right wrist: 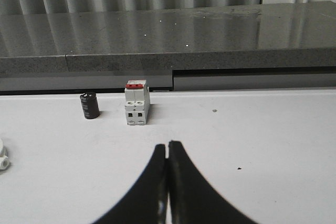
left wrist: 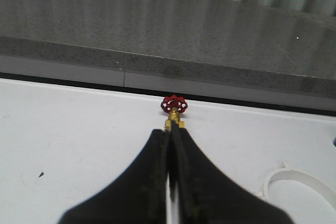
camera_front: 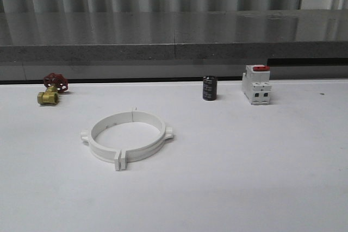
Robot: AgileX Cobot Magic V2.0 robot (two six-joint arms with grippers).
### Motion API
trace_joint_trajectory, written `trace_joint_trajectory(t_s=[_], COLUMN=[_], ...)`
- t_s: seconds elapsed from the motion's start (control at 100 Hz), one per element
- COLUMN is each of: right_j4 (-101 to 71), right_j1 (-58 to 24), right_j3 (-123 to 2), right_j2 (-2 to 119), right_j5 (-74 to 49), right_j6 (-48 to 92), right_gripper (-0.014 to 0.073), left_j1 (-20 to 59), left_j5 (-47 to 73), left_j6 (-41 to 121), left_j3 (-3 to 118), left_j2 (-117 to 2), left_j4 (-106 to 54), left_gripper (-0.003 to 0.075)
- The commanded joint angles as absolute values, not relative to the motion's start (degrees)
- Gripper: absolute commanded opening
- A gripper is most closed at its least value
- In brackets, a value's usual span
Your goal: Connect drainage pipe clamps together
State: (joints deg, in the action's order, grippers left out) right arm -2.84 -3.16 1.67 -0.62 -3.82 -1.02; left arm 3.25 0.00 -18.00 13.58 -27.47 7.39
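The two drainage pipe clamps (camera_front: pixel 127 137) lie on the white table left of centre, their end tabs meeting so that they form one wide ring. An arc of that ring (left wrist: pixel 294 182) shows in the left wrist view, and a lug of it (right wrist: pixel 3 159) in the right wrist view. My left gripper (left wrist: pixel 170 132) is shut with nothing in it, held over bare table short of the valve. My right gripper (right wrist: pixel 168 144) is also shut and empty, over bare table in front of the breaker. Both are apart from the ring.
A brass valve with a red handwheel (camera_front: pixel 52 89) stands at the back left. A black cylinder (camera_front: pixel 210 88) and a white breaker with a red top (camera_front: pixel 257 84) stand at the back right. A grey ledge (camera_front: pixel 174 47) runs behind the table.
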Motion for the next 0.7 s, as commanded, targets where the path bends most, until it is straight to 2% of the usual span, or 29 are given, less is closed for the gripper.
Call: trace_joint_trajectory(t_s=[0.0,0.14,0.34,0.47,0.69], right_j4=[-2.9,-2.9,-2.9,-2.9,-2.9], right_j1=[-3.2,-3.2,-3.2,-3.2,-3.2], right_j3=[0.5,0.5,0.5,0.5,0.5], right_j2=[-1.7,-1.7,-1.7,-1.7,-1.7], right_j5=[0.7,0.7,0.7,0.7,0.7], right_j6=[-0.9,-0.9,-0.9,-0.9,-0.9], right_gripper=[-0.0067,-0.0067,-0.0067,-0.0067,-0.0067], left_j1=[1.2,-1.4,-1.0,-0.8,-0.8], left_j5=[-7.2,-7.3,-7.1,-1.1,-0.5], left_j6=[-18.1,-18.1,-18.1,-18.1,-18.1], left_j3=[10.9,4.2,-2.6,-2.4,-2.4], left_j2=[-23.9,-16.1,-4.9,1.8,2.1], left_j4=[7.5,7.6,7.9,8.4,10.2], left_gripper=[-0.0020,-0.0020,-0.0020,-0.0020,-0.0020])
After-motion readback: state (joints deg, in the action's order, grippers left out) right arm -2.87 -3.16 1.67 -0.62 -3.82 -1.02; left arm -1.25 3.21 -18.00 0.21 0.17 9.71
